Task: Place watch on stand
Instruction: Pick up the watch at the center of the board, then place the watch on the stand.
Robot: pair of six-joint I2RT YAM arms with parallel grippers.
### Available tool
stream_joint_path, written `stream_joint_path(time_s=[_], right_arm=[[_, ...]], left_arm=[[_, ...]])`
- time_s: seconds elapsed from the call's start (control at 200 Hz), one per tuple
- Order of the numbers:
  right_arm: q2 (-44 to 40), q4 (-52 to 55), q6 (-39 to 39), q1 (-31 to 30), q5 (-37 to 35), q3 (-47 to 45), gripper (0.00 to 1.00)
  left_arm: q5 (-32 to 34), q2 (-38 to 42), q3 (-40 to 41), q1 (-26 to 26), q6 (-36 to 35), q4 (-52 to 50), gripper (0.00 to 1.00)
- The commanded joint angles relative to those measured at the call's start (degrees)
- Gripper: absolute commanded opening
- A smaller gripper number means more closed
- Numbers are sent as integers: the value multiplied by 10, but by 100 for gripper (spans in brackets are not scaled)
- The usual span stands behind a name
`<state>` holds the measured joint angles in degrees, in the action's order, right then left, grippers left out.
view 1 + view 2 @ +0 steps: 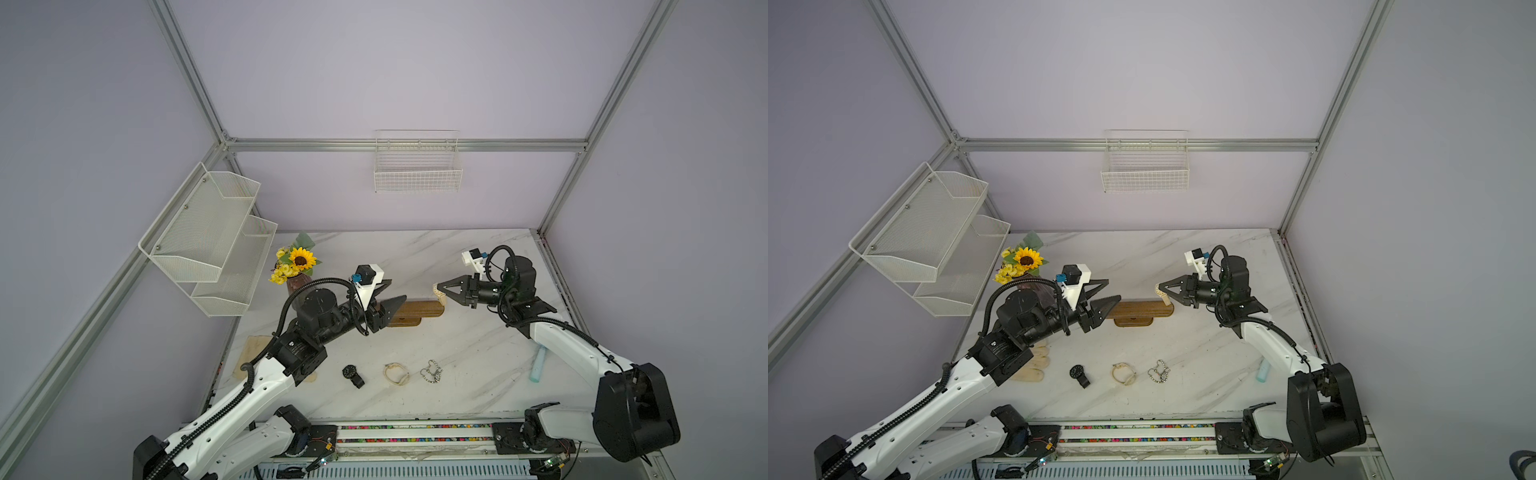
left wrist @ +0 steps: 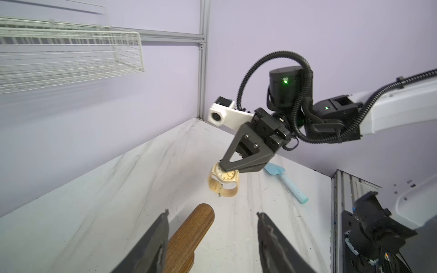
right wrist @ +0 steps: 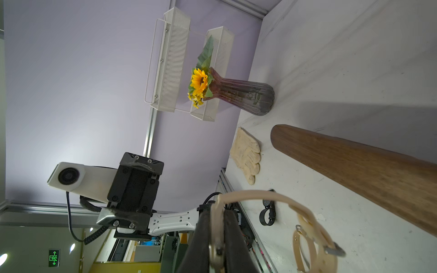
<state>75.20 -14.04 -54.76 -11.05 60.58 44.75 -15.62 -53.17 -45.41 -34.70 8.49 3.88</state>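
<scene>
The stand (image 1: 419, 309) (image 1: 1142, 309) is a brown wooden bar on an oval base, in the middle of the marble table. My right gripper (image 1: 435, 286) (image 1: 1158, 286) (image 2: 222, 165) is shut on a cream watch (image 1: 439, 294) (image 2: 223, 180) with a pale dial. The watch hangs just off the bar's right end, its looped strap (image 3: 260, 195) hanging free of the wood (image 3: 354, 165). My left gripper (image 1: 398, 289) (image 1: 1114, 289) (image 2: 212, 212) hovers open over the bar's left end (image 2: 191, 231), with nothing between its fingers.
On the table near the front lie a black watch (image 1: 353, 375), a second cream watch (image 1: 395, 373) and a bead chain (image 1: 432, 370). A blue tool (image 1: 537, 365) lies right, gloves (image 1: 1034, 365) left. A sunflower vase (image 1: 297, 266), mesh shelves (image 1: 216, 241) and a wire basket (image 1: 417, 166) stand behind.
</scene>
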Motion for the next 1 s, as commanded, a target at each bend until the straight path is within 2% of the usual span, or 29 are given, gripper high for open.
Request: stream_joint_path(time_s=[0.0,0.155,0.325,0.455,0.605,0.755,0.995], right_arm=[[-9,-19,43,30,9,-32,8],[-4,-92,38,48,-15,-86,8],[28,-165,42,80,-10,-131,8],[73,-196,66,105,6,-143,7],[167,-252,64,111,38,-128,7],[255,-426,-45,110,60,-129,6],[333,-662,-197,91,54,-141,6]], left_arm=[[16,-29,1,39,79,2,59],[-73,-104,-27,93,144,-4,53],[-123,-163,-57,97,137,0,52],[-144,-190,-68,97,140,3,54],[-148,-209,-63,97,148,17,54],[-152,-217,-60,97,153,25,54],[-150,-220,-50,98,146,29,54]])
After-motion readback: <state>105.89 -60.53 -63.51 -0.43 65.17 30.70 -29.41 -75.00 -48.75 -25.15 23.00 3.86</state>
